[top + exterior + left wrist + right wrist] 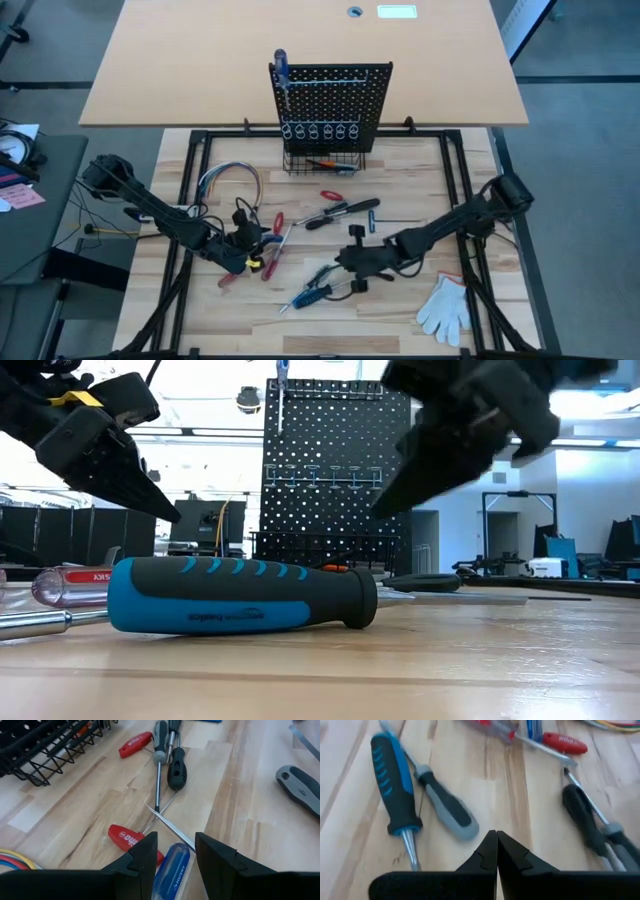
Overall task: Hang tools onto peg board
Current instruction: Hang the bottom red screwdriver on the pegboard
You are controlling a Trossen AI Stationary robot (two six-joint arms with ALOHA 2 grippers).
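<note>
Peg board (330, 105): upright at the middle of the table's (420, 325) far edge, one blue-handled screwdriver (281, 72) already hung at its upper left, the row of ring holders (320, 131) apparently otherwise unfilled, a wire basket (322, 163) at its base with an orange-tipped item inside. Tools: most lie loose on the table in front of the board, among them a black-handled screwdriver (342, 212), a blue-and-black screwdriver (394, 785) with a grey-handled one (445, 806) just beside it, red-handled T-keys (132, 840), and a clear blue-handled screwdriver (170, 870). Left gripper (174, 855): low over the table's left-middle, fingers spread, straddling the clear blue handle without visibly touching it. Right gripper (496, 851): low over the table's right-middle, fingers pressed together and empty, near the blue-and-black and grey screwdrivers. Other items: a looped bundle of coloured wires (228, 180) at the left, a white glove (447, 308) near the front right corner. Step in hand, by judgement: the left arm is lining up a pick of the clear blue screwdriver, with nearly all the hanging yet to do. Next move calls for lowering squarely over the handle, closing firmly at mid-handle, and lifting clear of the crossed thin shafts beside it so they are not dragged along.
</note>
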